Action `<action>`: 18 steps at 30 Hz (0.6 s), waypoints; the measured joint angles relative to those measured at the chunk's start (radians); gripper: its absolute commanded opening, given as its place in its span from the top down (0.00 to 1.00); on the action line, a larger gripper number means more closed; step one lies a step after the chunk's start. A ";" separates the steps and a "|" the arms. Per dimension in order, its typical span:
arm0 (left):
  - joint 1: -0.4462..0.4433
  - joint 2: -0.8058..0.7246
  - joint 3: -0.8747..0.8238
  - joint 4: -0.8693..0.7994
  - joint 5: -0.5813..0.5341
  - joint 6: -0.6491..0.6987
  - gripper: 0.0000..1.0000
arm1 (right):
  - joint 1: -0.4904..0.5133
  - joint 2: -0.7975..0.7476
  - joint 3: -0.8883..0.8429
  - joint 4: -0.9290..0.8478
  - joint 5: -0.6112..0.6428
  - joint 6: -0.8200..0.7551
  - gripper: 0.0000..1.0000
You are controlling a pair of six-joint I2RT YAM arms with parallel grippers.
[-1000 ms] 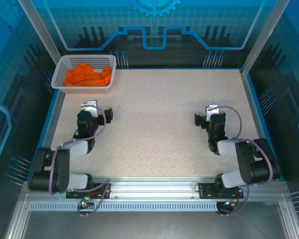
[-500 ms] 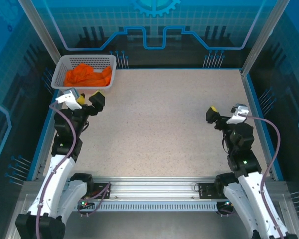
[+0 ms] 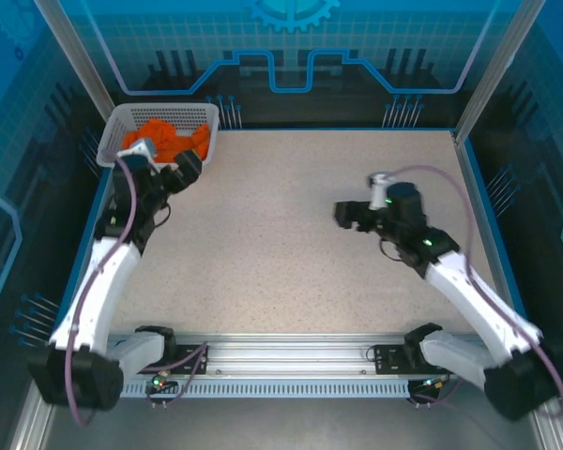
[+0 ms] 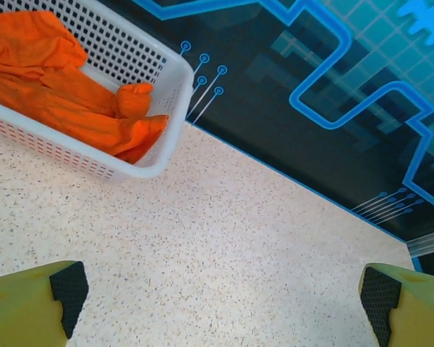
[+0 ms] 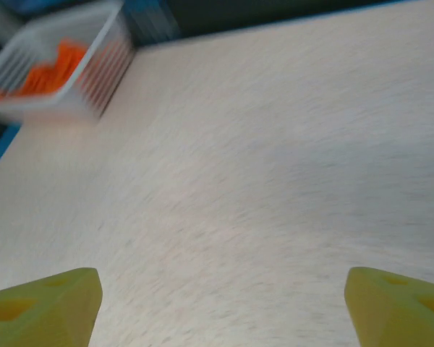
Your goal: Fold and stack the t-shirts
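T-shirts [image 4: 50,79] lie crumpled in the white basket [image 4: 166,94] at the far left corner. The left claw [image 4: 224,300] hangs wide beside it, probably to reach in. The right claw [image 5: 224,296], also wide, is over the table [image 5: 275,144].

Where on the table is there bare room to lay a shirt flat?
The middle of the table is bare, from the left gripper across to the right gripper and down to the near rail. The far right corner is free too. The far left corner is crowded: the basket of t-shirts, with the left gripper at its near edge.
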 measured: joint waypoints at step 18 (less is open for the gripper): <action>0.031 1.220 1.237 -0.562 -0.156 -0.044 0.23 | 0.232 0.316 -0.044 0.164 -0.032 -0.063 0.21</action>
